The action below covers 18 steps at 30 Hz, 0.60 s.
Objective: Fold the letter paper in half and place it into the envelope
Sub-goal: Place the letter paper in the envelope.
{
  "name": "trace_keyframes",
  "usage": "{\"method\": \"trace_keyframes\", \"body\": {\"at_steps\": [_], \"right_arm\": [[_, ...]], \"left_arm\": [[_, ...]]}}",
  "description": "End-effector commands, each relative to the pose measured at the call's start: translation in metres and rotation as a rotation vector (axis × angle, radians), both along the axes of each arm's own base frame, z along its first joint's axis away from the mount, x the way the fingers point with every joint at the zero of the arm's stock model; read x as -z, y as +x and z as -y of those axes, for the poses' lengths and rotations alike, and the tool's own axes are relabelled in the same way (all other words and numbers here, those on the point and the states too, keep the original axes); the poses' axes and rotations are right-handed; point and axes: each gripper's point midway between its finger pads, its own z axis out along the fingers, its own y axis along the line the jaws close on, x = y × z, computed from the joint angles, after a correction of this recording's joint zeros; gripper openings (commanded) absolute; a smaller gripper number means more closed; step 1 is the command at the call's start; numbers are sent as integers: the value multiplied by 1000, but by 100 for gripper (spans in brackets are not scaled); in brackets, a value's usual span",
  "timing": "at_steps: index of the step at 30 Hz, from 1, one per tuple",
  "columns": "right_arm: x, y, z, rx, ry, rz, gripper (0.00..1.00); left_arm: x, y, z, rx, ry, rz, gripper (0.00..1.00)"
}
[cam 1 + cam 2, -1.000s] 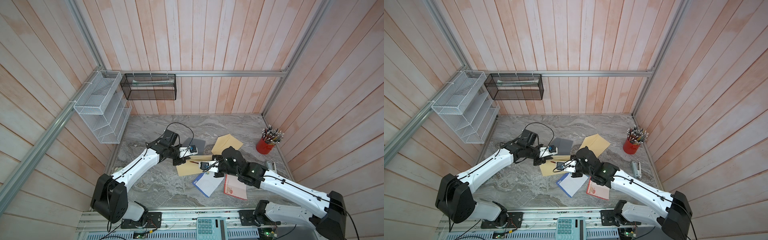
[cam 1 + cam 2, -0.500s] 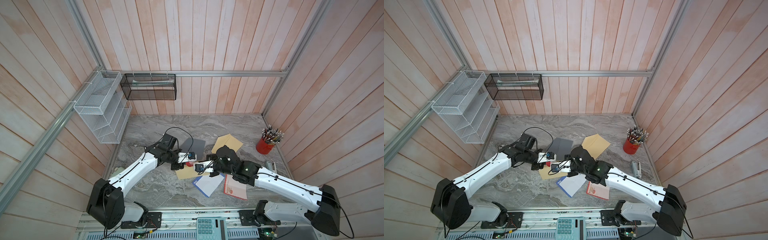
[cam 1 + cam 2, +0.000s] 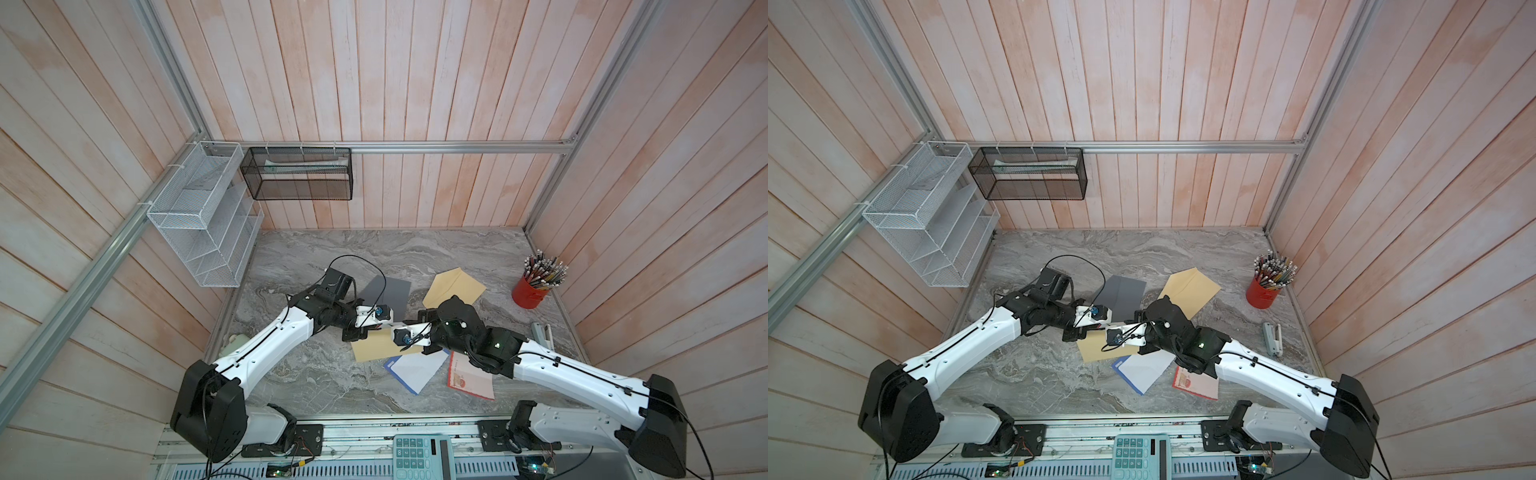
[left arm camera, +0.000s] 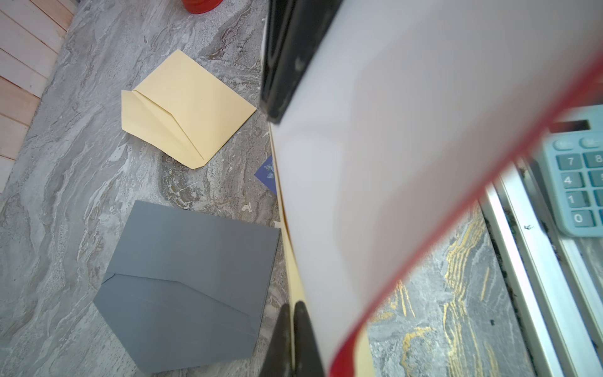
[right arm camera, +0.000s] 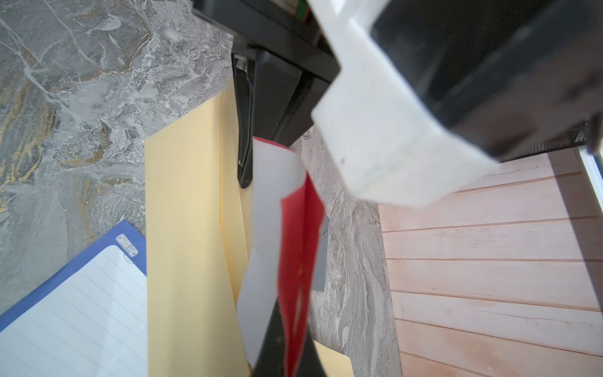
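The tan envelope (image 3: 371, 349) lies at the table's middle front, shown also in the right wrist view (image 5: 186, 228). My left gripper (image 4: 293, 342) is shut on the thin raised edge of the envelope (image 4: 290, 261). The letter paper (image 5: 269, 202), white inside and red outside, is folded. My right gripper (image 5: 287, 352) is shut on it. Its far end reaches the left gripper's fingers (image 5: 257, 107), right beside the envelope's lifted edge. In the left wrist view the letter paper (image 4: 408, 130) fills the space beside my jaws. Whether its tip is inside the envelope, I cannot tell.
A grey envelope (image 3: 392, 291) and a second tan envelope (image 3: 455, 286) lie behind the arms. A blue-bordered lined sheet (image 3: 415, 370) and a red-bordered sheet (image 3: 469, 376) lie in front. A red pencil cup (image 3: 532, 291), a stapler (image 3: 542, 334) and a calculator (image 3: 419, 457) are nearby.
The left gripper has come slightly toward the front and the right gripper has turned a little; the two now meet over the tan envelope. Both stay shut.
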Motion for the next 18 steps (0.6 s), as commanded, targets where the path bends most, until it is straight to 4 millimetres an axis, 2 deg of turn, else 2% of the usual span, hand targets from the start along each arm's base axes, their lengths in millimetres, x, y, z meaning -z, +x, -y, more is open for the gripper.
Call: {"method": "trace_keyframes", "body": {"at_steps": [1,18], "right_arm": [[10,-3,6,12,-31,-25,0],[31,-5,18,59,-113,-81,0]], "left_arm": [[-6,-6,4,30,-39,10,0],[-12,-6,8,37,-66,6,0]]}}
